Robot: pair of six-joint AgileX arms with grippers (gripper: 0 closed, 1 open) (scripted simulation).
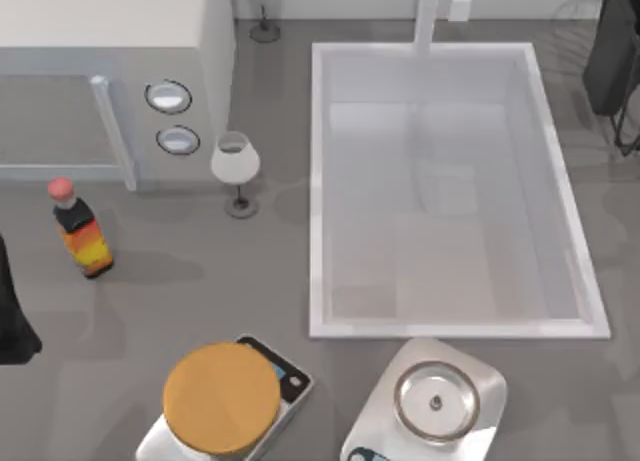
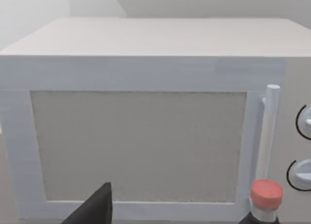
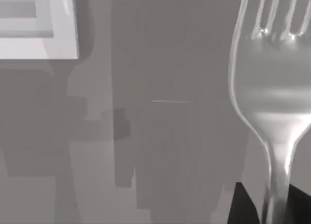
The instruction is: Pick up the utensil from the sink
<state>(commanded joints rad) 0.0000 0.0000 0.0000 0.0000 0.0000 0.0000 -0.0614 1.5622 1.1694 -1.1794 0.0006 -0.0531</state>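
AgileX right hand (image 3: 272, 204) grips the fork (image 3: 272, 97) by its handle, raised off to the right of the white sink (image 1: 325, 181), tines pointing away from the wrist. Left hand (image 2: 95, 209) parked at table's left edge facing microwave (image 2: 146, 136); its grip state can't be told.

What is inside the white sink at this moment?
In the top view the sink holds nothing on its pale floor. The fork shows in the right wrist view, its handle running down between the right gripper's dark fingers, which cover its end.
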